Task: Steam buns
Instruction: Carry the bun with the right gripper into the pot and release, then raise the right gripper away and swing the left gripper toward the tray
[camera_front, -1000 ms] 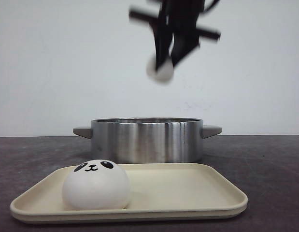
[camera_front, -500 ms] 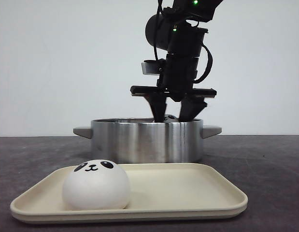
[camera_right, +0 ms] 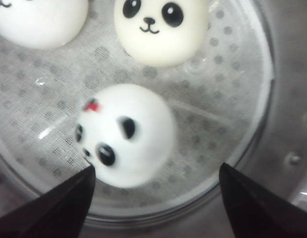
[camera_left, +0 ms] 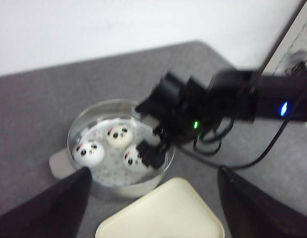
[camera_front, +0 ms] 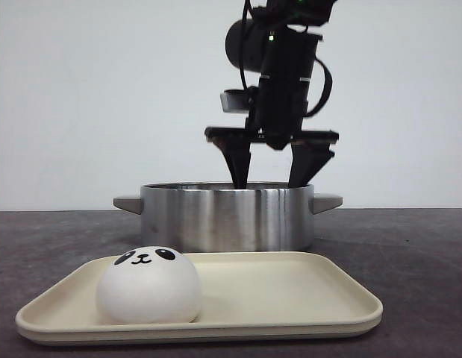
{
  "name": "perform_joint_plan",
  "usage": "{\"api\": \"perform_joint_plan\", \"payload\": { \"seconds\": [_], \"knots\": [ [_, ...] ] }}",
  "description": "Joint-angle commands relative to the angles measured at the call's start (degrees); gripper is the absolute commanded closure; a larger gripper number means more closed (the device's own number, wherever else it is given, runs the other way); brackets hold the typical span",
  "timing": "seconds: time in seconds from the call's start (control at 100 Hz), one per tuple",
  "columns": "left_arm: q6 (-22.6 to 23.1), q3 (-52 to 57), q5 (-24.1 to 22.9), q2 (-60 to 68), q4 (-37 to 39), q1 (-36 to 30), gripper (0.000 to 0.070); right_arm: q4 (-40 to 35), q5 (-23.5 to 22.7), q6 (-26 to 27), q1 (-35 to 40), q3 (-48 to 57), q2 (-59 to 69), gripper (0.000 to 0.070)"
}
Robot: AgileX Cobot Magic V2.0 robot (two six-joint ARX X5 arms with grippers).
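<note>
The main risk now sits with the bun (camera_right: 124,134) just under the right hand (camera_front: 273,179): it lies tipped on its side on the dotted liner, close to the pot's (camera_front: 227,218) inner wall, so a fingertip could brush it and roll it against its neighbours. A second risk is the last bun (camera_front: 148,285) on the tray (camera_front: 290,298); it looks smooth and round, and I would expect an off-centre pinch to squirt it sideways across the tray.

Three buns lie in the pot (the left wrist view shows them grouped on the liner), and one lies on the tray, on the worktop (camera_front: 417,246) in front of the pot. The right hand hangs over the pot's rim with its fingers spread wide and empty, the tipped bun directly below and between them, not touched. The left hand (camera_left: 153,198) is held high over the near worktop, fingers wide apart and empty, well apart from every bun.
</note>
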Motion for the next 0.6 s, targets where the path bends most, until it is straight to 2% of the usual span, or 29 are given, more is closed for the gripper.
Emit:
{"api": "perform_joint_plan", "payload": {
  "seconds": [0.0,0.05,0.09,0.12,0.19,0.27,0.4,0.52,0.59],
  "knots": [
    [0.57,0.26,-0.11,0.76,-0.61,-0.48,0.0225,-1.51,0.22,-0.85,0.22,3.98,1.11,0.0198],
    [0.57,-0.61,-0.09,0.92,-1.33,-0.50,0.0225,-4.02,0.22,-1.29,0.24,6.73,1.03,0.0203],
    [0.46,-1.64,-0.09,0.92,-1.75,-0.50,0.0225,-6.08,0.15,-1.86,0.26,9.20,1.03,0.0259],
    [0.24,-2.69,-0.09,0.90,-1.88,-0.50,0.0225,-7.82,0.13,-2.10,0.39,11.17,0.85,0.0363],
    [-1.22,-5.99,-0.02,0.50,-1.90,-0.63,0.0225,-11.61,0.04,-2.62,0.94,15.45,-0.11,0.0697],
    [-3.80,-11.58,1.22,0.09,-1.18,-1.31,0.0225,-13.73,0.02,-3.30,2.51,19.06,-2.95,0.0683],
    [-8.15,-22.25,5.18,-0.15,1.86,-3.45,0.0225,-13.03,0.22,-3.32,5.75,20.46,-10.47,0.0684],
    [-12.85,-33.35,8.17,0.15,7.74,-6.78,0.0224,-11.28,0.55,-3.21,9.73,20.46,-18.14,0.0684],
    [-15.15,-38.40,8.59,0.83,11.69,-8.90,0.0224,-10.36,2.29,-3.19,11.98,20.46,-22.08,0.0684]
  ]
}}
